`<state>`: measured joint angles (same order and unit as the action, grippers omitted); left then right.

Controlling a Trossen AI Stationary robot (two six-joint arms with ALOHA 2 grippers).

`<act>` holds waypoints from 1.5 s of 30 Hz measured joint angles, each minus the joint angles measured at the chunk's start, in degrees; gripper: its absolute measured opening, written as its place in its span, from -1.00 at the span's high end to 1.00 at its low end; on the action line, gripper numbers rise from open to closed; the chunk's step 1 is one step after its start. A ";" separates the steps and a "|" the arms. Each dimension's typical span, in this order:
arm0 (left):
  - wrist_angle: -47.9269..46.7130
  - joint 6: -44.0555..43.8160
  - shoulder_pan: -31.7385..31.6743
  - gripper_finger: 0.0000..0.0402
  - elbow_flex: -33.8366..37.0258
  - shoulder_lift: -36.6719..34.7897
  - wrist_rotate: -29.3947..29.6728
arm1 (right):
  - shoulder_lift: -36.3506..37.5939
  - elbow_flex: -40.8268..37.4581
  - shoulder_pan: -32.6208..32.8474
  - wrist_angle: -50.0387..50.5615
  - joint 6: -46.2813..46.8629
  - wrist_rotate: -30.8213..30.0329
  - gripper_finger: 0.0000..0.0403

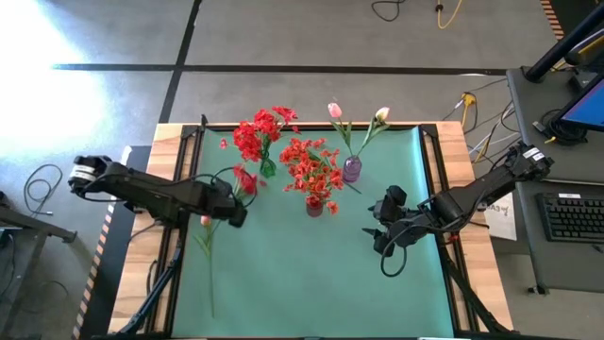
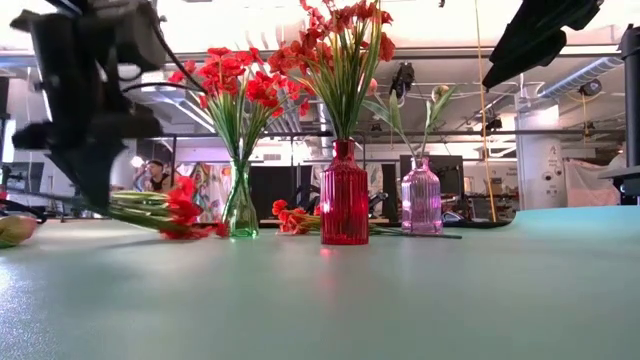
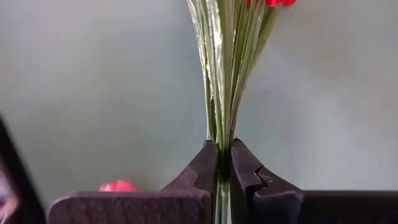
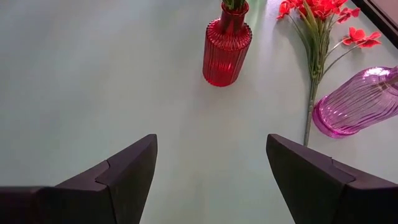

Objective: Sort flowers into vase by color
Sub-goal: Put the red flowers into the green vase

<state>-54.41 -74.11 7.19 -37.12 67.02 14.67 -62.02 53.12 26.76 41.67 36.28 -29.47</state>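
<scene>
I am clamping my left gripper [image 3: 224, 163] on the bundled green stems of a red flower spray [image 1: 243, 179] lying on the green mat [image 1: 311, 283], just left of the green glass vase [image 1: 268, 169]. The blossoms are pointing toward that vase. My judgement: the spray is light, its thin stems springy and slippery, so a low grip on the bundle risks the head drooping; gripping nearer the blossoms would steady it. A pink tulip bud [image 1: 205, 221] is lying beside my fingers. My right gripper [image 4: 211, 171] is hovering with its jaws apart, waiting near the red vase [image 4: 227, 45].
</scene>
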 joint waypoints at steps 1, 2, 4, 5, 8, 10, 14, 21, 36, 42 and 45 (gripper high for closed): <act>-1.62 0.01 0.73 1.00 -1.17 0.00 -1.46 | 0.00 0.00 -0.01 0.00 -0.03 0.00 -0.45; -3.00 0.04 1.46 1.00 -2.41 0.00 -2.84 | 0.00 0.00 -0.01 0.00 -0.09 0.00 -0.45; -5.00 0.05 3.24 1.00 -4.62 0.00 -5.30 | -0.01 0.00 -0.01 0.00 -0.32 0.00 -0.45; -5.88 0.05 4.30 1.00 -5.76 0.00 -6.33 | 0.00 0.00 -0.02 0.00 -0.36 0.04 -0.45; -7.43 0.29 7.87 1.00 -9.39 -0.35 -7.31 | 0.00 0.00 -0.02 0.00 -0.68 1.02 -0.45; -9.11 0.28 10.17 1.00 -12.15 -0.55 -7.30 | 0.00 0.00 0.00 0.00 -1.12 1.52 -0.45; -12.24 0.09 14.92 1.00 -17.60 -0.88 -7.32 | 0.00 0.00 0.00 0.00 -1.12 1.62 -0.45; -11.20 2.85 24.00 1.00 -25.02 -1.51 -3.48 | 0.00 0.00 0.35 -0.04 -3.12 2.91 -0.45; 26.03 42.47 33.12 1.00 -24.03 -1.53 24.03 | 0.00 -3.83 8.04 -14.63 -13.29 -0.14 -0.45; 55.84 67.45 33.10 1.00 -17.58 -1.51 26.87 | -0.23 -6.93 8.49 -39.85 -29.49 -3.63 -0.45; 70.65 76.54 33.09 1.00 -12.54 -1.49 26.82 | -1.61 -6.98 8.48 -51.13 -37.41 -3.72 -0.45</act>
<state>16.25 2.44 40.28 -49.66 65.54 41.50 -63.63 46.14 35.24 -9.46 -1.13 -33.19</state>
